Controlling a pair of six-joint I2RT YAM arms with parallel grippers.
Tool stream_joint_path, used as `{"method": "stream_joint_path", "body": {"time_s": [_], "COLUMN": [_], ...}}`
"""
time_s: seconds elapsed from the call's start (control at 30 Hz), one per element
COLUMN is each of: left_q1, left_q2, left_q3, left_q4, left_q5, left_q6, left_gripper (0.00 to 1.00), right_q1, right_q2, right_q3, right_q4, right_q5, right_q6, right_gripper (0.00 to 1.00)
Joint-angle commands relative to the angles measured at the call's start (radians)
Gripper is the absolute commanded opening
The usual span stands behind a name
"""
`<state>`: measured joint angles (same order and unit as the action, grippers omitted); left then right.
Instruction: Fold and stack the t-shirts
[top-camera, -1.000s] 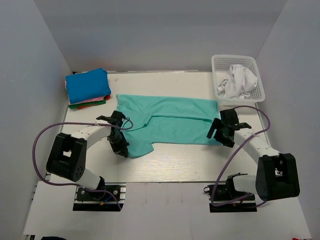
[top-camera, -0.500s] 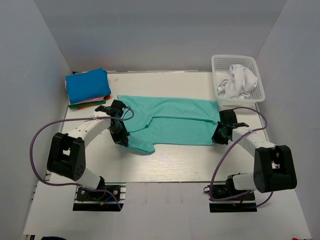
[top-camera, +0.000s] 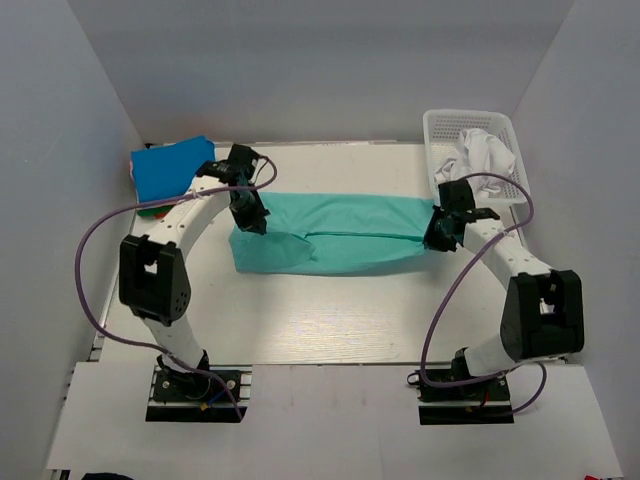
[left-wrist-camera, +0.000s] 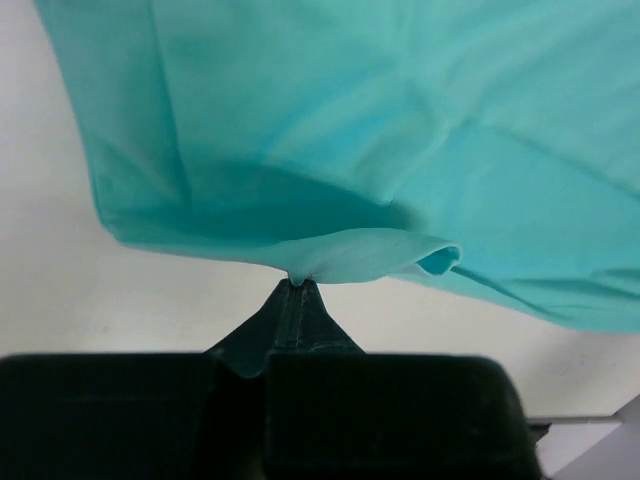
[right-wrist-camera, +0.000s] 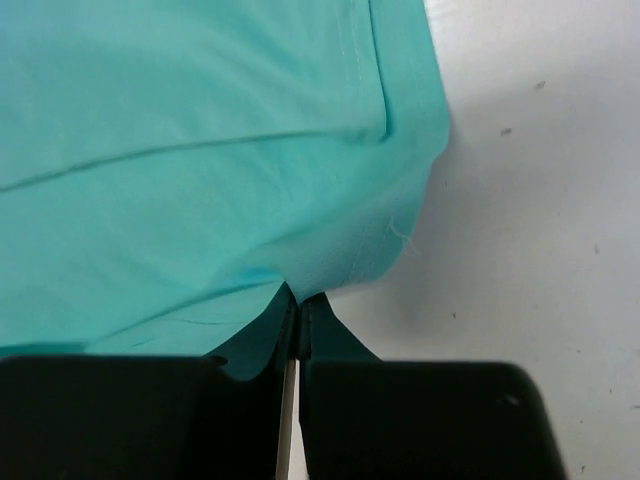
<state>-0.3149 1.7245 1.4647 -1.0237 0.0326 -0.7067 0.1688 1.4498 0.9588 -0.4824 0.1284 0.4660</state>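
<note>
Cloth is doubling over on itself: the teal shirt (top-camera: 340, 235), which a second ago was lying spread with a sleeve and hem trailing toward the bottom of the frame, is now sitting as a narrower band across the middle of the table (top-camera: 330, 320). The left gripper (top-camera: 252, 218) is pinching the band's left end. The right gripper (top-camera: 436, 236), standing open beside the right hem a second ago, is now clamping that hem. Both wrist views are showing fingers closed on teal cloth. Both arms are reaching farther up the frame than before. This is looking like the lengthwise fold in progress, with release and a crosswise fold still ahead before the shirt is joining the stack (top-camera: 172, 170) at upper left. A white shirt (top-camera: 480, 150) is waiting in the basket (top-camera: 500, 125) at upper right.
</note>
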Motion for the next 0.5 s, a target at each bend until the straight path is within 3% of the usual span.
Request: {"method": "stream_joint_path", "body": {"time_s": [0.0,0.2,0.47], "left_q1": [0.013,0.051,0.073], "left_q2": [0.072,0.240,0.365], "left_q3": [0.155,0.402,0.551], "left_q4": [-0.016,-0.058,0.062], "left_q5": [-0.071,-0.151,-0.151], "left_q6": [0.016,0.042,0.131], "left_gripper": [0.00,0.00,0.00], "right_q1": [-0.012,-0.025,-0.032], "right_q2": [0.056,0.159,0.302], "right_q3": [0.107,0.234,0.366], "right_q4": [-0.048,-0.065,-0.120], "right_q5": [0.031,0.045,0.075], "right_q6": [-0.030,-0.030,-0.007], "right_gripper": [0.00,0.00,0.01]}}
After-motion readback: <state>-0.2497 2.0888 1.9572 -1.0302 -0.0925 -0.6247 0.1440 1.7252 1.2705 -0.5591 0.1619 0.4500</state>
